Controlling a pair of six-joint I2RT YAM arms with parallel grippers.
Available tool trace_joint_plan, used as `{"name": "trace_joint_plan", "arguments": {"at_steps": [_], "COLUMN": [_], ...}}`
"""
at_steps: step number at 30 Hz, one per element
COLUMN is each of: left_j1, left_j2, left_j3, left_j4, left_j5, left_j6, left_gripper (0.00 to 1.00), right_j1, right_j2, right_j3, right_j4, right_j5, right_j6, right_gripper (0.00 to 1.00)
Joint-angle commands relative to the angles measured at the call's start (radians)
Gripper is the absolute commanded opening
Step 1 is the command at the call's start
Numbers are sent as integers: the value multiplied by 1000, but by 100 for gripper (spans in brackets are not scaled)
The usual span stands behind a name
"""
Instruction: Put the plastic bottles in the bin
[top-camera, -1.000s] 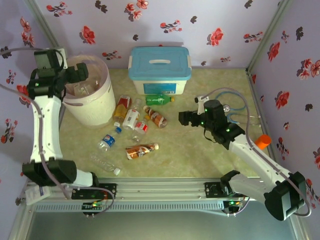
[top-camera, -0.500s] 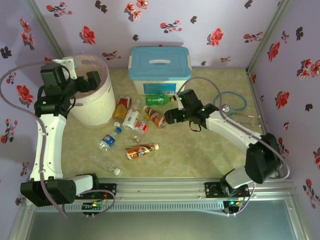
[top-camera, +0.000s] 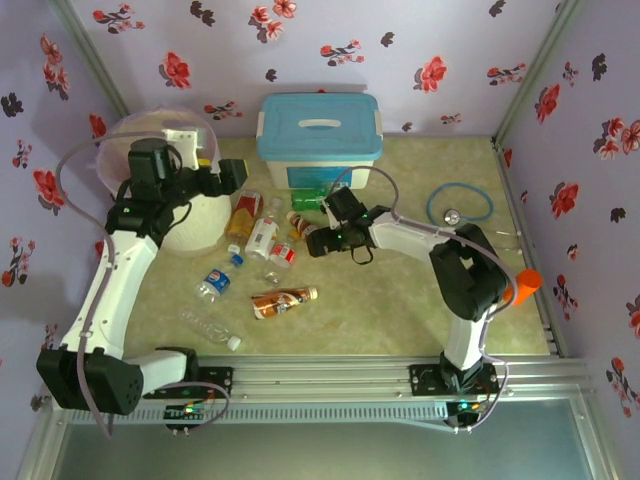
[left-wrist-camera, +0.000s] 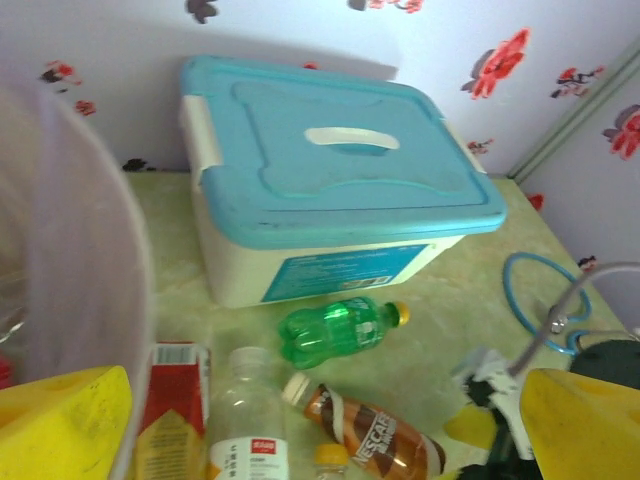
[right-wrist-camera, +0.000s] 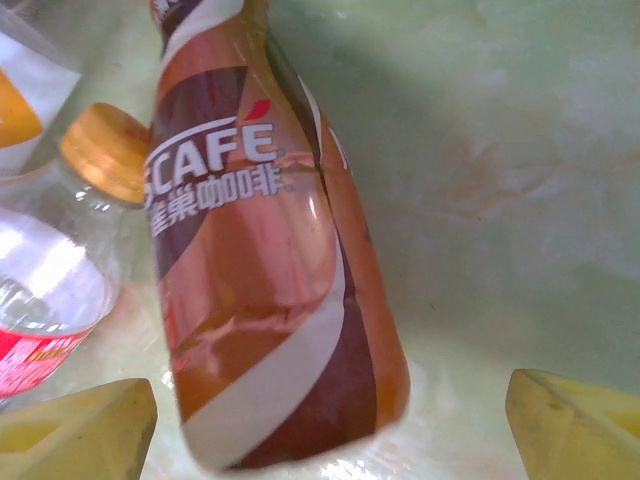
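Robot test booth: lilac flower-print wall panels (top-camera: 400, 30), bare aluminium corner posts (top-camera: 530, 80), slotted metal mounting rail (top-camera: 320, 378), pale green marbled tabletop (top-camera: 400, 310).

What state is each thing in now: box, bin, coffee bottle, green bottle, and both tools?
Box: shut.
Bin: upright, open.
Coffee bottle: lying on its side, not gripped.
Green bottle: lying on its side, capped.
Left tool: open, empty.
Right tool: open, astride the coffee bottle.

The coffee bottle (right-wrist-camera: 270, 270) loses its neck past the right wrist view's top edge, the clear orange-capped bottle (right-wrist-camera: 60, 260) runs off the left edge, and the bin (left-wrist-camera: 90, 260) is a blur in the left wrist view.
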Motion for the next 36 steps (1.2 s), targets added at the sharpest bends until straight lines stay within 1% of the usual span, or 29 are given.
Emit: {"name": "trace_joint_plan", "arguments": {"at_steps": [1, 7, 10, 11, 14, 17, 20, 25, 28, 30, 33, 36], "left_j1": [-23, -27, -26, -26, -25, -20, -16, -19, -69, -120, -202, -290], "left_j2": [6, 13, 12, 14, 17, 1, -34, -93, -127, -118, -60, 31], "left_j3": [-6, -3, -4, -4, 0, 14, 29, 91, 136, 173, 211, 257], "left_j4": [29, 19, 11, 9, 0, -14, -27, -86, -108, -132, -151, -168], "left_j5": [17, 5, -13, -20, -38, -58, -110, -214, -301, -348, -350, -343], "left_j6": [-15, -9, 2, 6, 15, 23, 40, 47, 39, 27, 0, -18], "left_gripper": [100, 100, 100, 100, 100, 100, 100, 100, 99, 99, 100, 100], "right_j1": [6, 6, 6, 6, 6, 6, 6, 6, 6, 6, 5, 3], "right_j2": [37, 88, 106, 108, 103, 87, 58, -16, -90, -149, -239, -358], "right_j3": [50, 59, 60, 59, 48, 40, 28, -13, -54, -84, -137, -220], "right_j4": [55, 80, 89, 92, 115, 119, 115, 111, 110, 112, 130, 231], "right_j5": [-26, -38, -48, -47, -47, -40, -32, -48, -74, -84, -84, -65], "right_j6": [20, 24, 29, 34, 52, 53, 46, 36, 29, 25, 24, 39], "right_gripper": [90, 88, 85, 84, 75, 69, 65, 62, 61, 60, 60, 58]}}
